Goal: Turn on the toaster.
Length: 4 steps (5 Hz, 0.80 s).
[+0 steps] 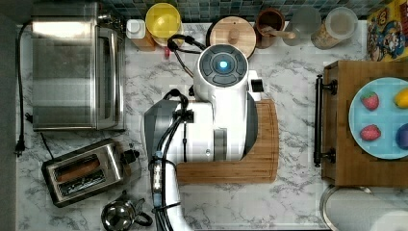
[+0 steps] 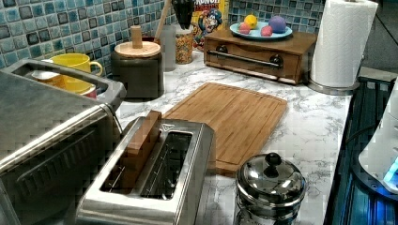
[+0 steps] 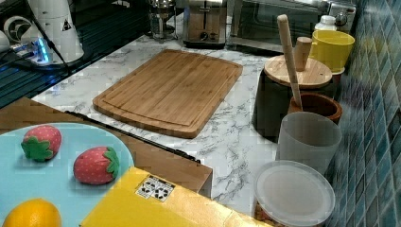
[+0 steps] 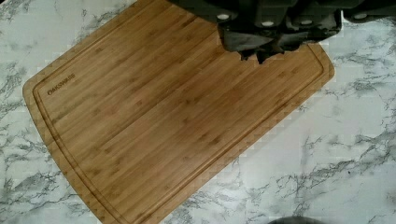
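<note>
Bamboo fills the ground beneath my gripper (image 4: 261,51): in the wrist view its dark body hangs over a rectangular wooden cutting board (image 4: 177,112), and I cannot tell whether it is open or shut. The board carries a small burned-in mark near one corner that seems to read "OAKSWARE"; the letters are faint.

In the top view my white arm (image 1: 221,110) covers the board's left half, at mid-frame. The small boxy shiny-steel two-slot toaster (image 1: 86,175) lies toward the top view's lower left, well apart from the arm on the white-veined marble counter (image 1: 298,192). Its long axis runs roughly left to right, tilted slightly upward at the right, and its black lever knob (image 1: 131,156) sits on the right end, the end facing my arm. I judge the coming move to be a reach toward the lower left, then a downward press on that knob.

A round glass-and-steel French press stands just below the toaster; a large steel toaster oven (image 1: 72,67) stands above it.

Farthest off, the left view's upper middle shows a cereal box (image 2: 209,18) with "CRUNCH" partly legible.
</note>
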Motion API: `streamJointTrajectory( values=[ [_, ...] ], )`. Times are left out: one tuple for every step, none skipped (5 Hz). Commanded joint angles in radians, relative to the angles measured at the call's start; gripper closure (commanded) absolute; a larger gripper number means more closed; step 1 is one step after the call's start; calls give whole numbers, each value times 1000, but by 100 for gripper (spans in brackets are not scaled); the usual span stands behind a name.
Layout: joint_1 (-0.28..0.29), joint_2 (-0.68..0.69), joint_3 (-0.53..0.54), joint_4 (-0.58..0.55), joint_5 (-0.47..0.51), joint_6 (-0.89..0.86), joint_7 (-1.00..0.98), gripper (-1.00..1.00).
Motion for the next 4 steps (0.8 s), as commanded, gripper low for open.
streamJointTrajectory(
  values=[
    [2,0,3,-2,0,4,-20,100],
    [30,-18,36,-57,1,50,-96,100],
    [73,-5,78,-84,-1,104,-169,100],
    [96,-44,112,-131,19,159,-242,100]
  ],
)
